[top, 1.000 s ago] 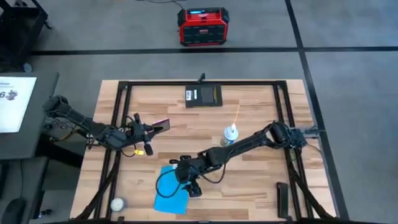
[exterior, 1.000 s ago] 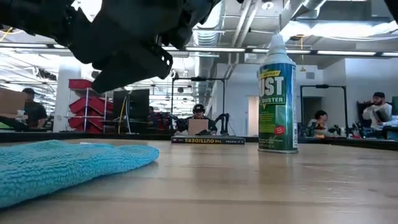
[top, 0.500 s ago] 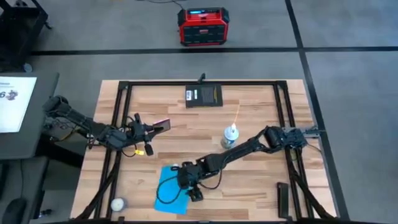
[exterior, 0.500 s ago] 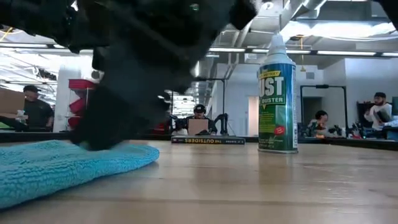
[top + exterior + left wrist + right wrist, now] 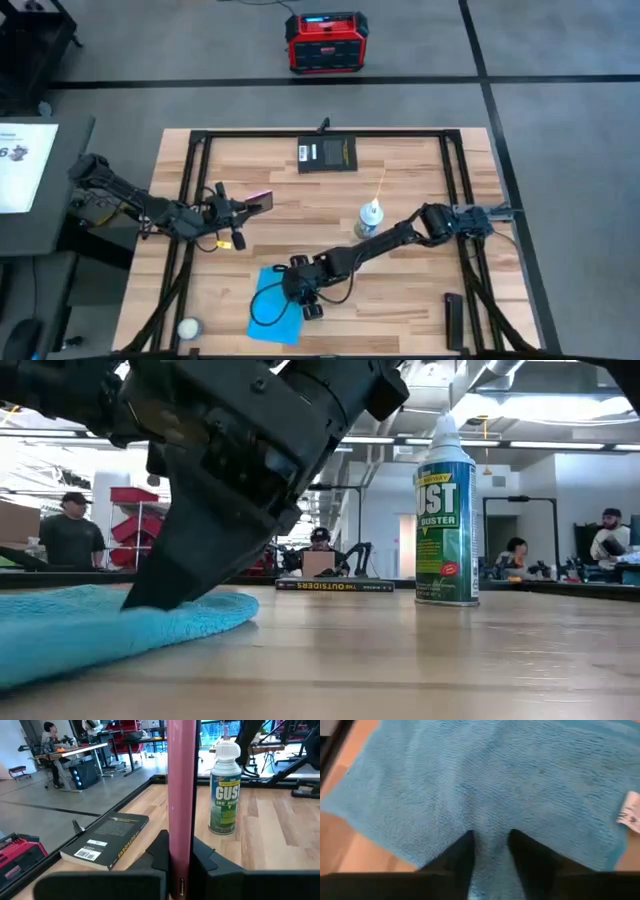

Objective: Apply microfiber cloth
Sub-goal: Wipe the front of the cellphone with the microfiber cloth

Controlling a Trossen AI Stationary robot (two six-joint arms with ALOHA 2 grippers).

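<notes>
The right hand (image 5: 490, 851), fingers narrowly parted, presses straight down onto the microfiber cloth (image 5: 485, 785) lying flat on the bench (image 5: 420, 290).

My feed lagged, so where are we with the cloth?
Done: the left end effector holds the phone up off the table. In hand: the right end effector presses its fingers, slightly apart, into the cloth, which lies flat. Left: closing on it, lifting it and wiping the phone.
</notes>
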